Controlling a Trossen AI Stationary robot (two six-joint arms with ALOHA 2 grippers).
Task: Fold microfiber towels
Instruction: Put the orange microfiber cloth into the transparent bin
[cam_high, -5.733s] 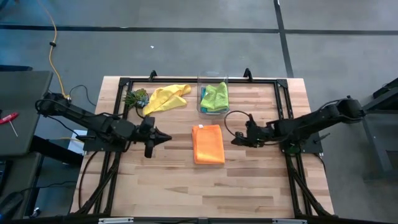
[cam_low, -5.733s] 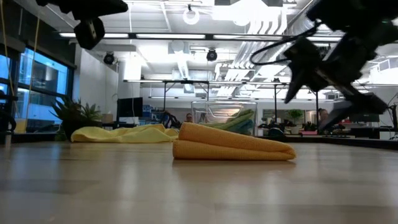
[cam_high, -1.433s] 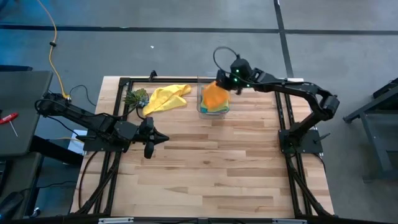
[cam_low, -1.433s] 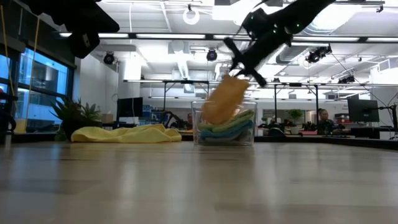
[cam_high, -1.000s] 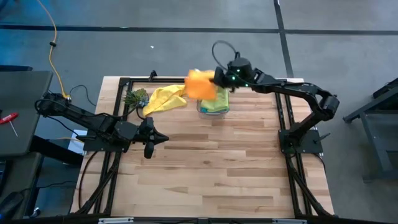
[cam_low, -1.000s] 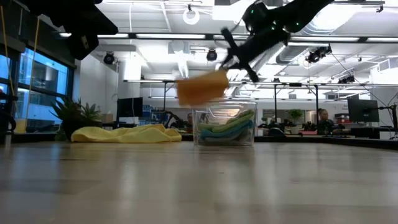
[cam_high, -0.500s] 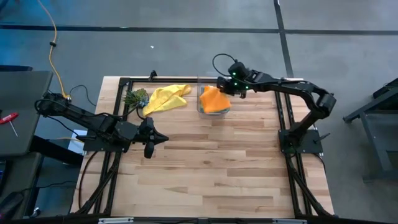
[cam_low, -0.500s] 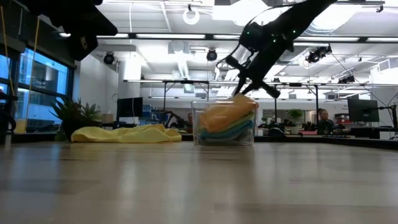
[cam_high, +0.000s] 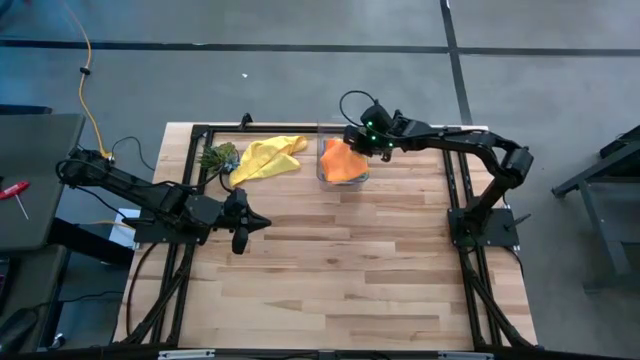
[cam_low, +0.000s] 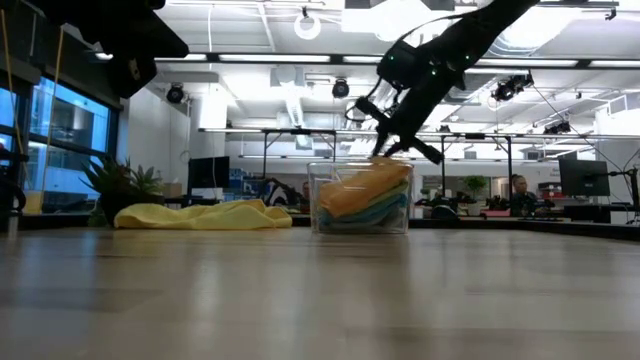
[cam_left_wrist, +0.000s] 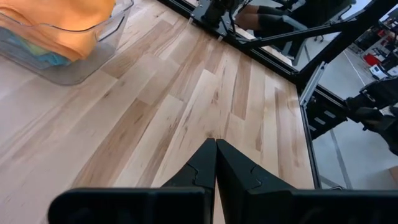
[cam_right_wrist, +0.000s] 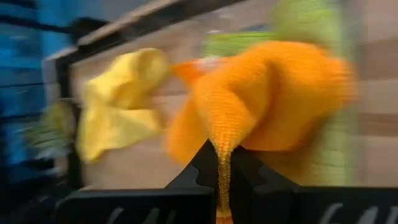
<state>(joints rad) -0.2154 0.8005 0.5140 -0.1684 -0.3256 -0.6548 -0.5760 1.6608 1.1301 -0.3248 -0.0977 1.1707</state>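
Beyond the light wooden table (cam_high: 330, 270) lies a grey concrete floor (cam_high: 280, 85) crossed by dark lines, with a yellow cable (cam_high: 88, 70) trailing at the left. The room behind is a bright open hall with ceiling strip lights (cam_low: 250, 58), exposed white ducts (cam_low: 400, 110), large blue windows (cam_low: 70, 130), potted plants (cam_low: 120, 185) and distant monitors (cam_low: 585, 177).

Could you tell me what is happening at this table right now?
The right hand is over the clear plastic box at the far side of the table, shut on the orange towel, which lies on top of the other towels stacked in the box. The yellow towel lies crumpled and unfolded on the table beside the box, next to a small leafy clump. The left hand waits shut above the bare wood nearer the front.
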